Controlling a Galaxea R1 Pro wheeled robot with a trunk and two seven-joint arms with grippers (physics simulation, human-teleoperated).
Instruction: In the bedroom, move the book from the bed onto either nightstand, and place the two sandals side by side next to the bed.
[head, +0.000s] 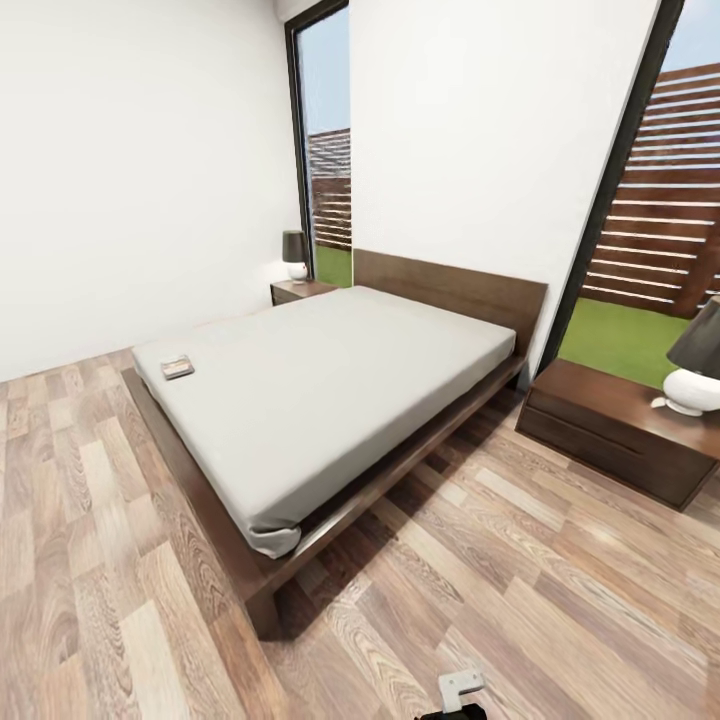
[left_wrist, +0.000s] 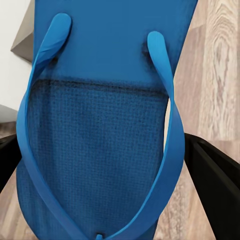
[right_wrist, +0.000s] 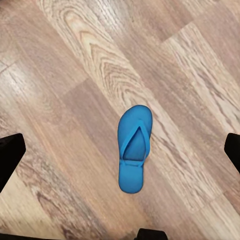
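Blue and very close, one sandal (left_wrist: 100, 140) sits clamped between the black fingers (left_wrist: 212, 180) of the left tool (left_wrist: 107, 165), its strap facing the wrist camera. Left of the bed (head: 330, 400), bare wood-plank floor (head: 80, 520) runs to the white wall. On the bed's left near corner lies the book (head: 177, 367). Beyond the bed's far left corner stands a nightstand (head: 300, 291) with a lamp (head: 295, 254); right of the bed stands another nightstand (head: 620, 430) with its own lamp (head: 698, 370). Under the right tool (right_wrist: 120, 160), whose black fingers (right_wrist: 10, 157) are spread wide with nothing between them, the second sandal (right_wrist: 133, 149) lies flat on the floor, strap up.
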